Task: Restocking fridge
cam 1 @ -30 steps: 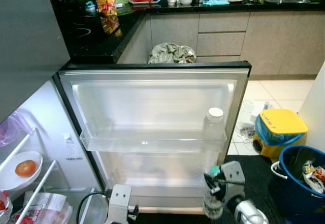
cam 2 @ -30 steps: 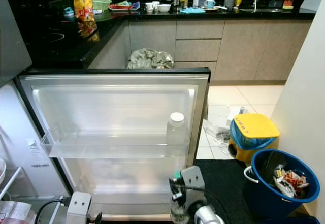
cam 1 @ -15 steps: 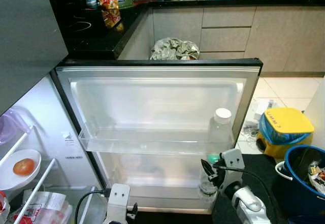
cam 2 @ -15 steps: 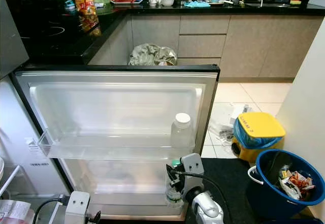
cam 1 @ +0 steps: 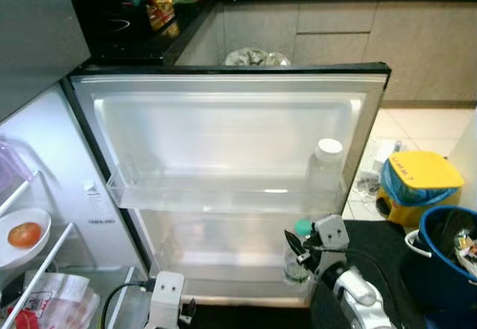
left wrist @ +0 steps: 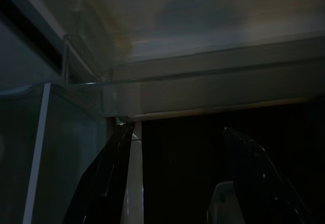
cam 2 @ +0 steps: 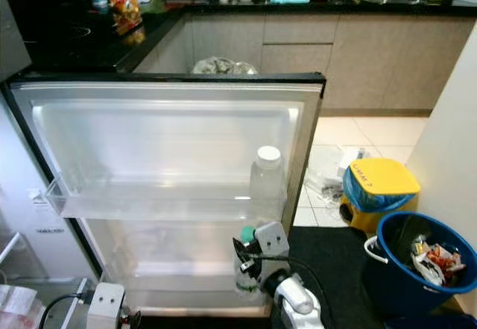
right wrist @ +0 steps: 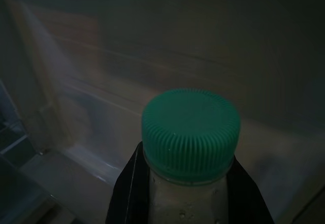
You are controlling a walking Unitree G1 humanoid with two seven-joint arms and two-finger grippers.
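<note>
The right gripper [cam 1: 298,248] is clamped on the neck of a green-capped bottle [right wrist: 189,132], holding it low against the open fridge door [cam 1: 223,142], level with the lower door shelf [cam 1: 216,251]. The placing step looks in hand; next, the bottle must settle upright in that shelf before release. A white-capped bottle [cam 1: 326,171] stands in the upper shelf. The left gripper [left wrist: 177,183] hangs idle, fingers apart. Writing on the yellow bin lid [cam 1: 421,176] is unreadable.

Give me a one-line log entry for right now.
right gripper: shut on green-capped bottle | at lower door shelf | left gripper: open, idle
</note>
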